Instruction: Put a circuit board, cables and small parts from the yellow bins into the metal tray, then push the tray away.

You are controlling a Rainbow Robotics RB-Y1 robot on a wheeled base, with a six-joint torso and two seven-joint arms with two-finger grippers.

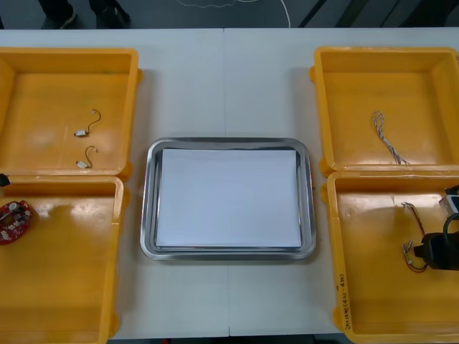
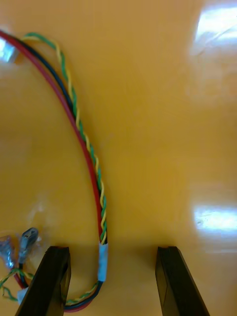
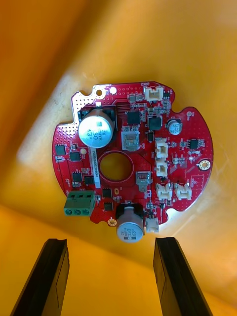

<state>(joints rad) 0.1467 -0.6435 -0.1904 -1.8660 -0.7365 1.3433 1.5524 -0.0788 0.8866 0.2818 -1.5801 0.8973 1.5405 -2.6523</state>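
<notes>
Four yellow bins [image 1: 68,79], one with black writing on its rim. Worktop [image 1: 226,79] pale grey-white. Metal tray [image 1: 149,208]: shiny silver rim, white inside. Circuit board [image 3: 143,158]: red, with black chips, two silver cans, white connectors, one green terminal block, gold-ringed holes. Red and yellow cable [image 2: 91,163]: red lead, dark blue lead, green-yellow twisted pair, white band. Blue and white cable [image 1: 387,137]: twisted, pale. Small metal parts [image 1: 80,132]: silver, with dark hooked tails. Left gripper [image 3: 110,241] and right gripper [image 2: 113,249]: black.
</notes>
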